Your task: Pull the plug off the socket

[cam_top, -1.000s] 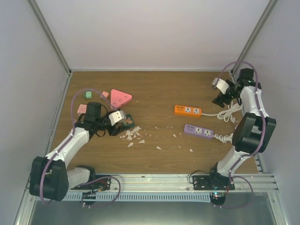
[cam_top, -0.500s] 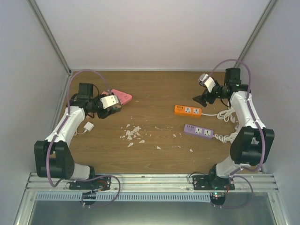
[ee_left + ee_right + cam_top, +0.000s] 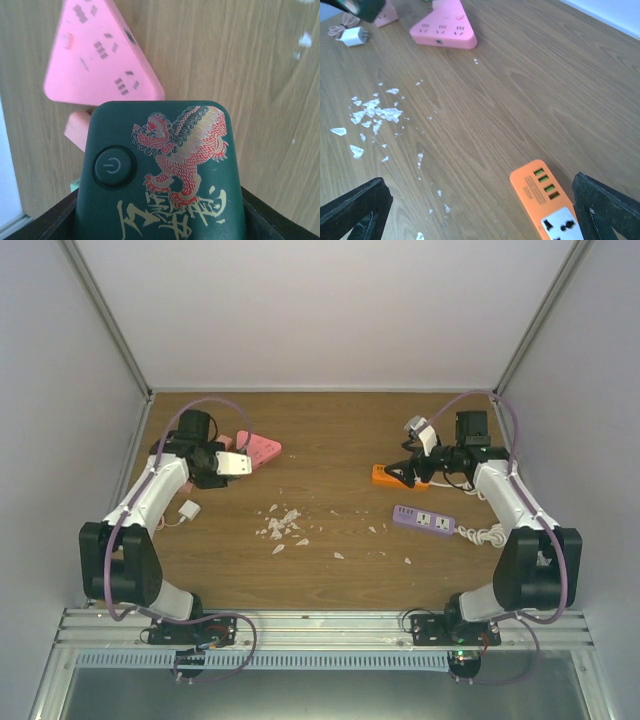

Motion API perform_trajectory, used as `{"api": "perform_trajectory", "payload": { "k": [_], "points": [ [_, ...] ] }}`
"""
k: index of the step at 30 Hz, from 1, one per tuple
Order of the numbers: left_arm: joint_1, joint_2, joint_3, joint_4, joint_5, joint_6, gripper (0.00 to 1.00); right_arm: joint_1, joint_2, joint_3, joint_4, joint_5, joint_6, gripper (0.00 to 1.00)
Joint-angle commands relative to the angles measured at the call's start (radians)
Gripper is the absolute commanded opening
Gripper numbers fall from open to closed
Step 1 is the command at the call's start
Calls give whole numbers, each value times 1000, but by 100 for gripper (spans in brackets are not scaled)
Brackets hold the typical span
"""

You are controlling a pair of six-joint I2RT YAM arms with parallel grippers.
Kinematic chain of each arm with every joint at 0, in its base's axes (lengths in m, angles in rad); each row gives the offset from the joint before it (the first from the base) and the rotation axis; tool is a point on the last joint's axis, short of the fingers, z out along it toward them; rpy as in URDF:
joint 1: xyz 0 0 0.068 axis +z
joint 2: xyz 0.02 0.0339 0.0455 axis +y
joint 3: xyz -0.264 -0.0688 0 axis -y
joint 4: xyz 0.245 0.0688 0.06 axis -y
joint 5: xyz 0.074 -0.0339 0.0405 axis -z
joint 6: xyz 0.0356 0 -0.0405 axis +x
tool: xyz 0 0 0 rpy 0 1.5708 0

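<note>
Socket (image 3: 545, 199), lower right: probably stiff, light plastic, likely to slide; brace its body. Right gripper (image 3: 480, 210) gapes wide; left gripper (image 3: 162, 231) clamps green block (image 3: 160, 170).

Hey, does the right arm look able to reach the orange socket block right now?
Probably yes: the right gripper hovers open well above the orange socket block, with nothing between them.

Power symbol on green block (image 3: 165, 200) button (image 3: 114, 166); script unreadable.

Right hand (image 3: 403, 476) over left end of orange socket (image 3: 381, 476); purple strip (image 3: 424, 519) nearby; left hand (image 3: 238, 465) beside pink triangular strip (image 3: 262, 448).
</note>
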State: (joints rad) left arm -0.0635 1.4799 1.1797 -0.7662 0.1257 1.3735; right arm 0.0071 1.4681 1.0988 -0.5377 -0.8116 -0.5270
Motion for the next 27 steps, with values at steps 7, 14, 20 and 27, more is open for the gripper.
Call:
{"api": "perform_trajectory", "payload": {
  "k": [7, 14, 20, 27],
  "points": [
    [-78, 71, -92, 119, -414, 245, 51, 28, -31, -32, 76, -61, 63, 100],
    [-131, 122, -144, 209, -569, 316, 52, 28, -28, -42, 75, -58, 55, 99],
    [-158, 178, -163, 245, -657, 328, 55, 28, -23, -46, 73, -61, 49, 100],
    [-175, 214, -161, 253, -683, 307, 76, 28, -17, -48, 70, -61, 45, 100]
  ]
}}
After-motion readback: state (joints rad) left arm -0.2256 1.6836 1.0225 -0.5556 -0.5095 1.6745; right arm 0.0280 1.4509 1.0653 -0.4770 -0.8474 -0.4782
